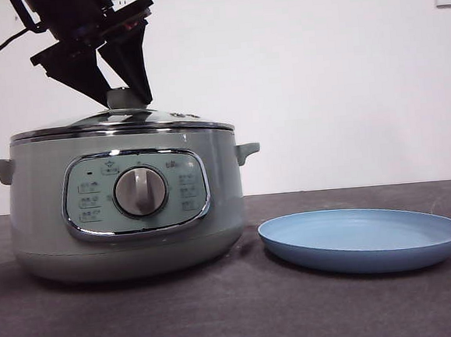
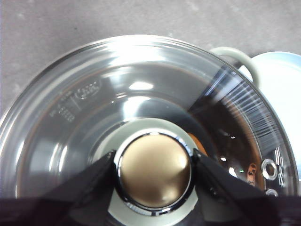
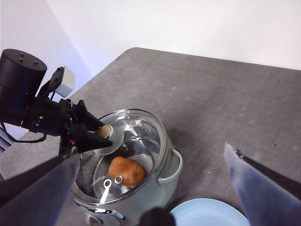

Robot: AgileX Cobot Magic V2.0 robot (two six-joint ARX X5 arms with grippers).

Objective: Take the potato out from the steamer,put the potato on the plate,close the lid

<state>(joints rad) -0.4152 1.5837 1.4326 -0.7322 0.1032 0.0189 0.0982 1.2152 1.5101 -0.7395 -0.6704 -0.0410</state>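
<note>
My left pincer [image 2: 153,172] pinches the knob of the glass lid [image 1: 120,119], which is heavy, slick and breakable, on the pot [image 1: 41,214]. The potato [image 3: 126,171] sits inside; right pincer [image 3: 150,188] gapes empty above.

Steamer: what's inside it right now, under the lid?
Through the glass lid, the right wrist view shows the potato lying inside the steamer. The left gripper straddles the lid's knob. The pot's floor beneath the potato is hidden.

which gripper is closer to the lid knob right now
Left. The left gripper has its jaws on either side of the lid knob. The right gripper hovers open, high above the steamer.
</note>
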